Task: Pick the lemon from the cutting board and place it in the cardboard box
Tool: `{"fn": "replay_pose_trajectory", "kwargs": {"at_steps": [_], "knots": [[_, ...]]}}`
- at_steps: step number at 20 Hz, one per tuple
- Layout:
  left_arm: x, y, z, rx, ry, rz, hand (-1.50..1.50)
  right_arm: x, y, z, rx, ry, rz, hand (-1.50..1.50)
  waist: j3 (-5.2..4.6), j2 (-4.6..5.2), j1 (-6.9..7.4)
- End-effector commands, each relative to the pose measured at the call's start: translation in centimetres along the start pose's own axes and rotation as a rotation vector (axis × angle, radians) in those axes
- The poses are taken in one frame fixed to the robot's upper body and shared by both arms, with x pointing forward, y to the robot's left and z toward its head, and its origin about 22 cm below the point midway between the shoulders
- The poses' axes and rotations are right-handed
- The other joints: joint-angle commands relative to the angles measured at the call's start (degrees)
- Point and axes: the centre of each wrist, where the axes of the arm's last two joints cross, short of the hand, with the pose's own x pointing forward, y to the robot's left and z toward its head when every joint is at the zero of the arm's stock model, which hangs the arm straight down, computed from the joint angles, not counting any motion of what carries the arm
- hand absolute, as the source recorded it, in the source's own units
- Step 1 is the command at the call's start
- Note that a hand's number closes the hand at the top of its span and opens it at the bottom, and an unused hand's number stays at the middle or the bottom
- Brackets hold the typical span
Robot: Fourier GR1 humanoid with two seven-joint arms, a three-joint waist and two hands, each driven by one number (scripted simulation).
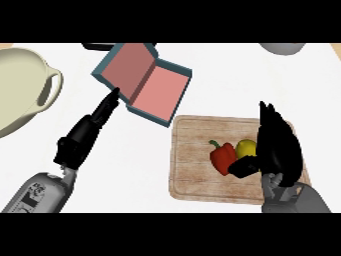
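A yellow lemon [247,148] lies on the wooden cutting board [195,175], right next to a red bell pepper [222,157]. My right hand [280,145] stands over the board's right side, its fingers straight and pointing away from me, its thumb [244,166] bent in below the lemon; the hand hides part of the lemon. The box [143,82], blue-grey outside and pink inside, lies open beyond the board's far left corner. My left hand [92,127] stretches out flat and open, its fingertips just short of the box's near left edge.
A large cream-coloured pot with a side handle [10,90] fills the far left. A grey rounded object [282,48] shows at the far right edge, and a dark item [99,46] peeks out behind the box.
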Motion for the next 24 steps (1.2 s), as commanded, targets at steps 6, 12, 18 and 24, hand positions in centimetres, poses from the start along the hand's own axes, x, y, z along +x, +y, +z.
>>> {"fn": "replay_pose_trajectory", "kwargs": {"at_steps": [6,12,18,24], "knots": [[0.7,0.0,-0.1,-0.001,0.001,0.011,0.00,-0.4,0.2,-0.4,0.070,0.124,0.045,-1.50,0.02,-0.01,-0.10],[0.6,0.4,-1.2,0.010,-0.001,-0.005,0.00,-0.9,3.2,-1.1,0.098,0.149,0.061,-1.50,0.02,0.07,-0.17],[0.3,0.6,0.8,-0.006,0.000,-0.006,0.00,-0.1,2.9,-2.2,0.123,0.162,0.083,-1.50,0.02,0.00,0.14],[0.4,0.3,0.1,0.004,0.007,0.004,0.00,-1.7,4.2,-2.8,0.122,0.192,0.133,-1.50,0.02,0.02,0.03]]}}
